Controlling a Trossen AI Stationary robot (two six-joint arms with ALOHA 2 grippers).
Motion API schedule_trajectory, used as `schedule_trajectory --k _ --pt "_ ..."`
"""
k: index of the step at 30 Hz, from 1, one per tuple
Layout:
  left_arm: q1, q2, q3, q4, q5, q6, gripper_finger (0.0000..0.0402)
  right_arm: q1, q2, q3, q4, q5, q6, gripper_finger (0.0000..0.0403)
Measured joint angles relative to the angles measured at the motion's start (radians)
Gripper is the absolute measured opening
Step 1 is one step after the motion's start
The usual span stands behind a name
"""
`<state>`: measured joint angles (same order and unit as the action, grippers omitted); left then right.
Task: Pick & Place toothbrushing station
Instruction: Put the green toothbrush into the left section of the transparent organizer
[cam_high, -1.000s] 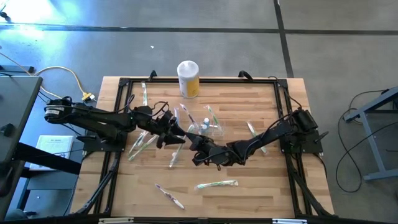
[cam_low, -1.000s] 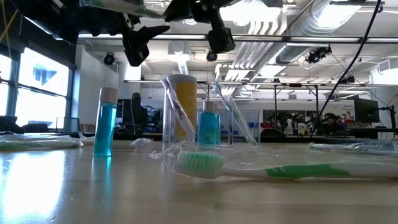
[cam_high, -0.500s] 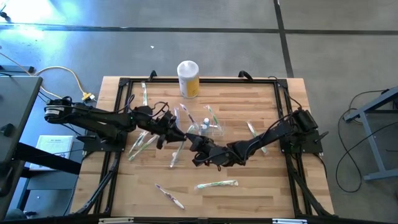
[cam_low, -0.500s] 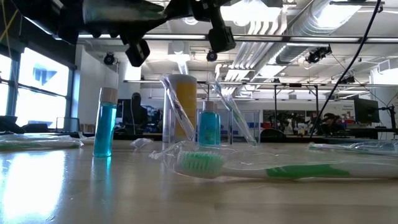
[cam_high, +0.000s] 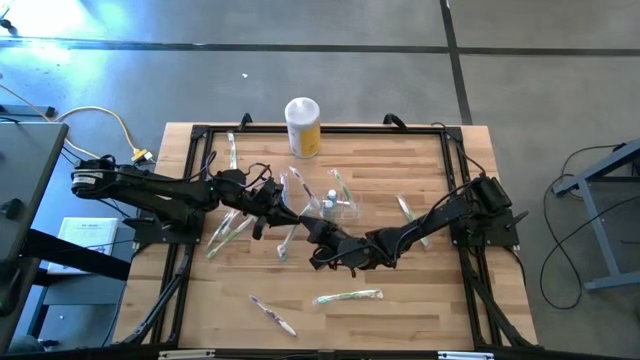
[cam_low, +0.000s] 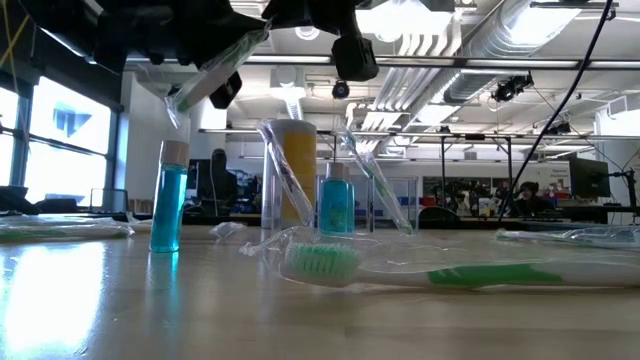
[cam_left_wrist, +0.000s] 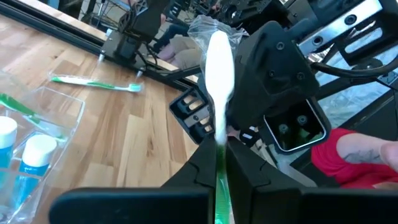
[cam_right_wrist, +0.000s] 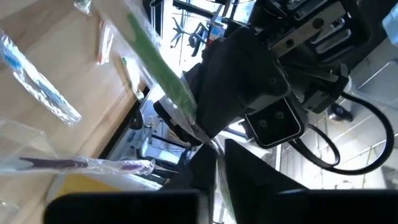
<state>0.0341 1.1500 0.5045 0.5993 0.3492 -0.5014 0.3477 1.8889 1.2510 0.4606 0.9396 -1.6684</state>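
Left wrist view: finds the left gripper (cam_left_wrist: 221, 146) pressed tight on the green toothbrush (cam_left_wrist: 219, 62), white end aimed at the other arm's wrist. Differs from a second ago: spread wide then, clamped now.

Low view: catches the same wrapped brush tipped nose-down overhead, no longer level as half a second back. Reads as a mid-air hand-over above the table (cam_high: 420, 300), with the left side taking charge. Places the right gripper (cam_high: 322, 243) just beside the left one, mid-table, near the clear holder (cam_high: 338, 208). Cannot tell, for the right gripper, between a grip on the wrapper and a release. Means a secure hold on the left, but no placement in the holder yet. Probably calls for a clean let-go on the right before any carry. Leaves a second green toothbrush (cam_high: 348, 296) and a pink toothbrush (cam_high: 272, 313) flat on the boards nearer the front edge.

Buries the actual contact under both wrists from above. Cuts off the held brush's lower end behind the left arm's own dark fingers. Makes the wrapper's outline hard to trace against the ceiling lights. Crops a person's red sleeve (cam_left_wrist: 348, 162) at the frame edge, well beyond the table.
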Motion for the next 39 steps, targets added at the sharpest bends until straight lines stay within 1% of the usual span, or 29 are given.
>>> schedule_trajectory --k 2,6,9,12,14,17,21,25,28,31,33,35,37,39 --pt "0.000 0.000 0.000 0.002 -0.001 0.002 0.0007 0.000 0.000 0.000 0.000 0.007 0.029 0.0044" --pt "0.000 0.000 0.000 0.003 -0.001 0.020 0.0007 0.012 0.000 0.000 0.004 0.035 0.127 0.0096" --pt "0.000 0.000 0.002 0.013 0.000 0.027 0.0007 0.027 0.000 0.000 -0.003 0.094 0.187 0.0133" --pt "-0.001 -0.001 0.002 0.012 -0.010 0.050 0.0006 0.041 0.000 0.000 -0.006 0.166 0.322 0.0154" --pt "-0.001 -0.003 0.002 0.011 -0.020 0.085 0.0006 0.049 0.000 0.000 -0.004 0.213 0.401 0.0158" --pt "-0.001 -0.013 0.002 0.009 -0.039 0.120 0.0006 0.056 0.000 0.000 -0.008 0.296 0.443 0.0160" --pt "-0.001 -0.034 0.002 0.002 -0.042 0.193 0.0006 0.064 0.000 0.000 -0.068 0.346 0.528 0.0160" --pt "-0.001 -0.065 0.002 0.000 -0.043 0.271 0.0006 0.066 -0.006 0.000 -0.181 0.424 0.648 0.0160" --pt "0.005 -0.090 0.002 -0.013 -0.074 0.348 0.0006 0.069 -0.025 -0.002 -0.313 0.495 0.770 0.0160" --pt "0.045 -0.116 0.002 -0.051 -0.083 0.415 0.0006 0.072 -0.059 -0.002 -0.518 0.512 0.981 0.0160" --pt "0.085 -0.127 0.002 -0.073 -0.079 0.429 0.0006 0.077 -0.089 -0.002 -0.681 0.510 1.178 0.0160" --pt "0.131 -0.132 0.002 -0.073 -0.032 0.453 0.0006 0.082 -0.127 -0.002 -0.867 0.497 1.393 0.0160" --pt "0.171 -0.131 0.002 -0.027 0.026 0.465 0.0006 0.090 -0.167 -0.002 -1.039 0.467 1.626 0.0160" --pt "0.203 -0.114 0.002 0.041 0.067 0.471 0.0006 0.091 -0.200 -0.001 -1.184 0.415 1.839 0.0160"
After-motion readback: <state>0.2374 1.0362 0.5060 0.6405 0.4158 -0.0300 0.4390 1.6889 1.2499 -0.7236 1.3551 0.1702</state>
